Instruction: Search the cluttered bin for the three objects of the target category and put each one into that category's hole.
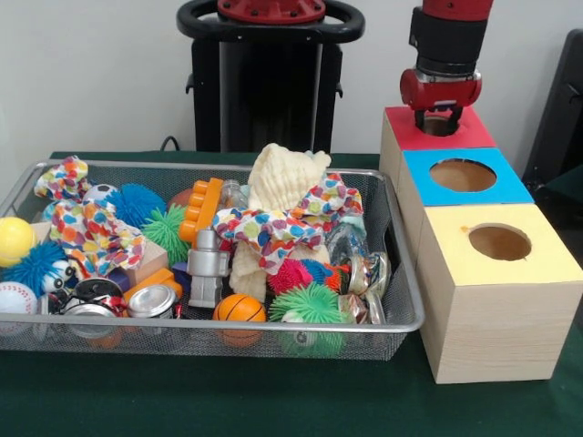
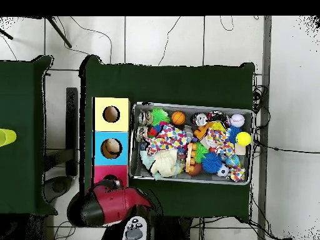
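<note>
Claw (image 1: pixel 440 116) over round hole (image 1: pixel 441 125), red-topped wooden box (image 1: pixel 401 137), w/ mesh bin (image 1: pixel 402 273) alongside.

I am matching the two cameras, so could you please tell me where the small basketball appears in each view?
Front view: basketball at the bin's near rim, centre.
Overhead view: basketball by the bin's top wall, left of centre.
Shared landmark: the yellow-topped box.

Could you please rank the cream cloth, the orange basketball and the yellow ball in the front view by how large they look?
1. cream cloth, clearly the largest.
2. orange basketball and yellow ball: they look alike, and the yellow ball is cut off at the edge, so unranked.
</note>
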Controlling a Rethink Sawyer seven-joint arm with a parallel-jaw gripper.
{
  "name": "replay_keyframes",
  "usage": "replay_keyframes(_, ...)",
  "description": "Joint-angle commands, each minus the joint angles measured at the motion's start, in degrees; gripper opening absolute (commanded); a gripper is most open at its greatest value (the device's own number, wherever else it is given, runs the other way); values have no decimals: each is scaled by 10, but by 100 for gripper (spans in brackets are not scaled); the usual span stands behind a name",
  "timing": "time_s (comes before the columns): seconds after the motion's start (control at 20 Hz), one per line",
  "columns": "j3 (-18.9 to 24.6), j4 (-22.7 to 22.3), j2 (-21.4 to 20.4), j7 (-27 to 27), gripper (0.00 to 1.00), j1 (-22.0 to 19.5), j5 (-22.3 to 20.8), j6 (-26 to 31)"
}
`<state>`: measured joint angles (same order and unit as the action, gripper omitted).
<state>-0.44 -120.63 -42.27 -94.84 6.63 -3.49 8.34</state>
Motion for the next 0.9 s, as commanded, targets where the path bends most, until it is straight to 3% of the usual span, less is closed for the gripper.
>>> replay_keyframes(0.05, -49, 2, -63, -30, 100, -67, -37, 70)
replay_keyframes(0.6, -77, 25, -58, -42, 100, -45, -64, 92)
replay_keyframes(0.65, -77, 26, -57, -43, 0, -44, -65, 93)
replay_keyframes(0.9, -78, 28, -57, -41, 0, -44, -70, 95)
